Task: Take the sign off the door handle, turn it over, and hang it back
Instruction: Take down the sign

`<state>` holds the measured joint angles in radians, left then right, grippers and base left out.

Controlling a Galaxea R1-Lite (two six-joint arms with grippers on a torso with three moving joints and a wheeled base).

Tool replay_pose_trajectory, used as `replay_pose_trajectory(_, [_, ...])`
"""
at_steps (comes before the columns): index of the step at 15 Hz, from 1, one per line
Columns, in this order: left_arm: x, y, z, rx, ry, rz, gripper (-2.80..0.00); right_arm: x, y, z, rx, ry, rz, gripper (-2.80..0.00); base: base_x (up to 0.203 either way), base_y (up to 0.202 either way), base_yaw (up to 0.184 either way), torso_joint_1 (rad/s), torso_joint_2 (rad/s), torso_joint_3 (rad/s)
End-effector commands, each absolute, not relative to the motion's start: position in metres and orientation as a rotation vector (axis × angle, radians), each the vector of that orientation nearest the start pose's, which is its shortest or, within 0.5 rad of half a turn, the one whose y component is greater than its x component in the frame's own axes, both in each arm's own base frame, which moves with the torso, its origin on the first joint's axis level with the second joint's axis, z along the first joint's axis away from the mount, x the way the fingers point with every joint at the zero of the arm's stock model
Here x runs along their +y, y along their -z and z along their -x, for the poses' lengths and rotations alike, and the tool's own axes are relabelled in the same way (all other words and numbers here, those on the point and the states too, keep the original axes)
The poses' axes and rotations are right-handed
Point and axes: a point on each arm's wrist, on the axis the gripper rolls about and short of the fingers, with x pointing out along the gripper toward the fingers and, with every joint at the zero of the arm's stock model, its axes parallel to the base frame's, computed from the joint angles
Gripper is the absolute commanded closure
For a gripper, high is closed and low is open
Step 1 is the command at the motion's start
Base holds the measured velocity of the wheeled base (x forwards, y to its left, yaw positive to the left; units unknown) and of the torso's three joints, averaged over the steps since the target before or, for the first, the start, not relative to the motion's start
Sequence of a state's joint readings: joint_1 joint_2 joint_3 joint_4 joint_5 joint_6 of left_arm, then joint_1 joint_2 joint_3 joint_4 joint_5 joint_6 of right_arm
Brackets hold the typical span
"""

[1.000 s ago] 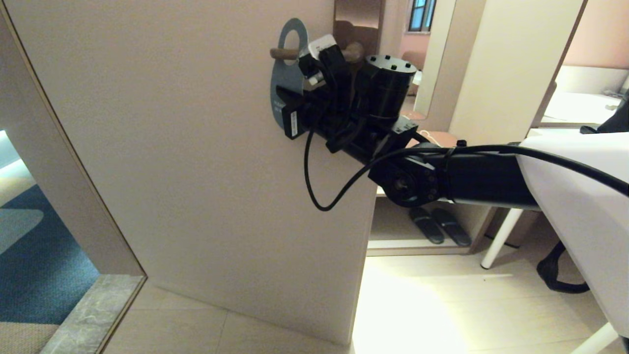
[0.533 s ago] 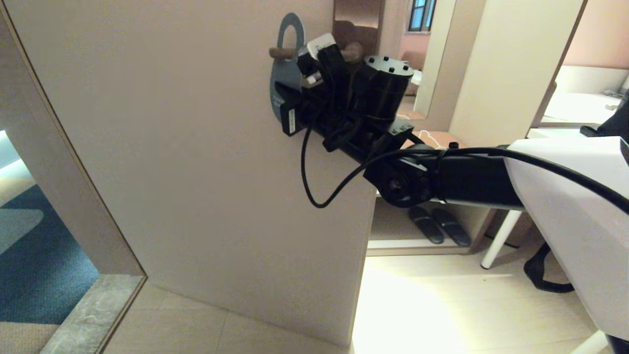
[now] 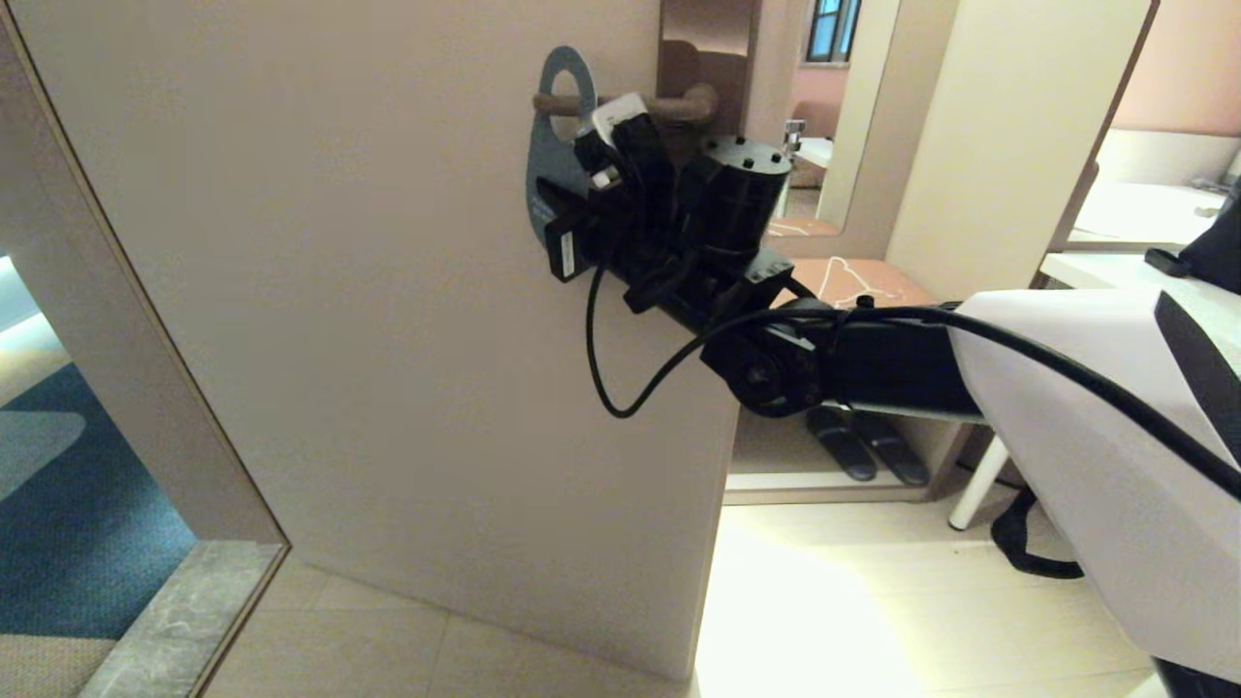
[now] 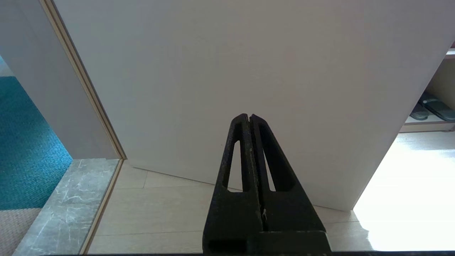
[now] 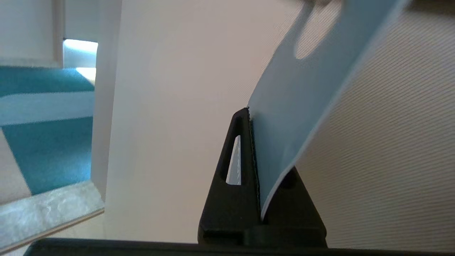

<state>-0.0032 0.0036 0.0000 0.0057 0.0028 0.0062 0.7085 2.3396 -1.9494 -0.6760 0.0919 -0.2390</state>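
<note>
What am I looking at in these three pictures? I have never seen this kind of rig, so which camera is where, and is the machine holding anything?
This is a two-armed robot standing at a door. The wide picture comes from a camera on its head. The other two come from cameras on its wrists, looking out past the fingers.

In the head view, the black arm reaching in from the right is the robot's right arm. Its right gripper is shut on the sign, a slate-blue door hanger whose large hole is around the door handle, a brown lever on a bronze backplate. The right wrist view shows the grip up close: the sign is pinched between the two black fingers.

The left wrist view shows the left gripper shut on nothing, pointing at the bare door lower down. That arm looks idle.
</note>
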Motion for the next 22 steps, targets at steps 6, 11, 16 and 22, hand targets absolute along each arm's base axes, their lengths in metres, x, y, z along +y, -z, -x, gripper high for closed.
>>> replay_pose_trajectory(6, [0.0001, -0.0749, 0.0226, 0.009, 0.0, -0.006, 0.0, 0.3261, -0.2491, -0.3771, -0.409, -0.747, 0.188, 0.0, 0.0, 0.0, 0.0, 0.0, 0.0, 0.0])
replay_pose_trajectory(11, [0.0001, -0.0749, 0.0226, 0.009, 0.0, -0.006, 0.0, 0.3265, -0.249, -0.3772, -0.414, -0.754, 0.191, 0.0, 0.0, 0.0, 0.0, 0.0, 0.0, 0.0])
replay_pose_trajectory(16, [0.0001, -0.0749, 0.0226, 0.009, 0.0, -0.006, 0.0, 0.328, -0.2464, -0.3788, -0.445, -0.753, 0.177, 0.0, 0.0, 0.0, 0.0, 0.0, 0.0, 0.0])
replay_pose_trajectory(22, [0.0001, -0.0749, 0.0226, 0.009, 0.0, -0.006, 0.0, 0.3284, -0.2479, -0.3772, -0.46, -0.815, 0.177, 0.0, 0.0, 0.0, 0.0, 0.0, 0.0, 0.0])
